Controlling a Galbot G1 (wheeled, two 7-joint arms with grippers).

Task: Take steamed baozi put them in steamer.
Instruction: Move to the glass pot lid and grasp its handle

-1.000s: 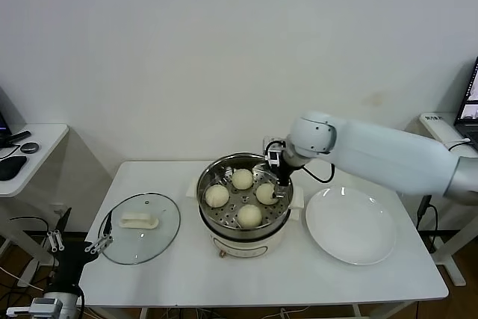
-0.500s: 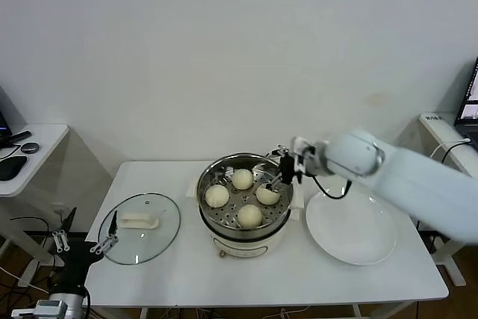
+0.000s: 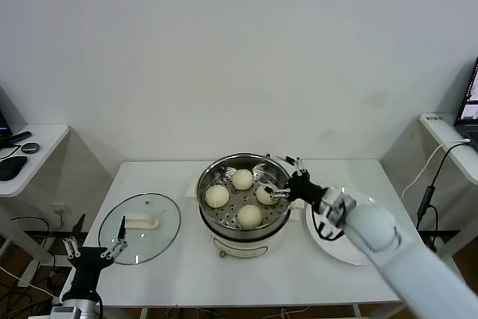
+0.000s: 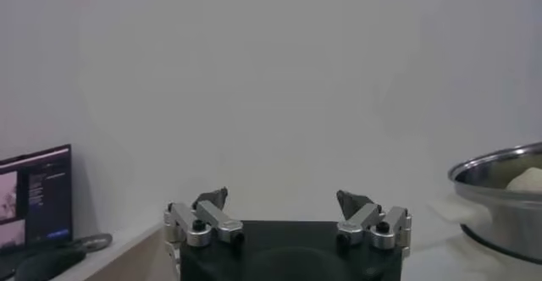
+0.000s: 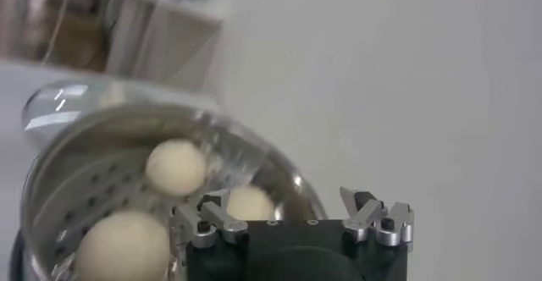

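Observation:
Several cream-white steamed baozi (image 3: 249, 216) lie on the perforated tray inside the shiny steel steamer (image 3: 224, 242) at the table's middle. My right gripper (image 3: 284, 178) hovers open at the steamer's right rim, close to the rightmost bun (image 3: 264, 194), with nothing between its fingers. In the right wrist view, the open right gripper (image 5: 284, 198) has baozi (image 5: 175, 166) in the steamer (image 5: 51, 113) beyond it. My left gripper (image 3: 93, 250) stands open and empty above the table's front left corner. The left wrist view shows the left gripper (image 4: 282, 196) with the steamer's rim (image 4: 500, 160) far off.
A round glass lid (image 3: 160, 233) with a cream handle lies on the table left of the steamer. A flat white plate (image 3: 366, 248) lies to its right, partly under my right arm. A side desk (image 3: 30, 147) stands at far left.
My right arm has swung up and toward the front right, drawing the gripper from over the tray out to the steamer's right rim. The left gripper has shifted slightly right. The buns stay put.

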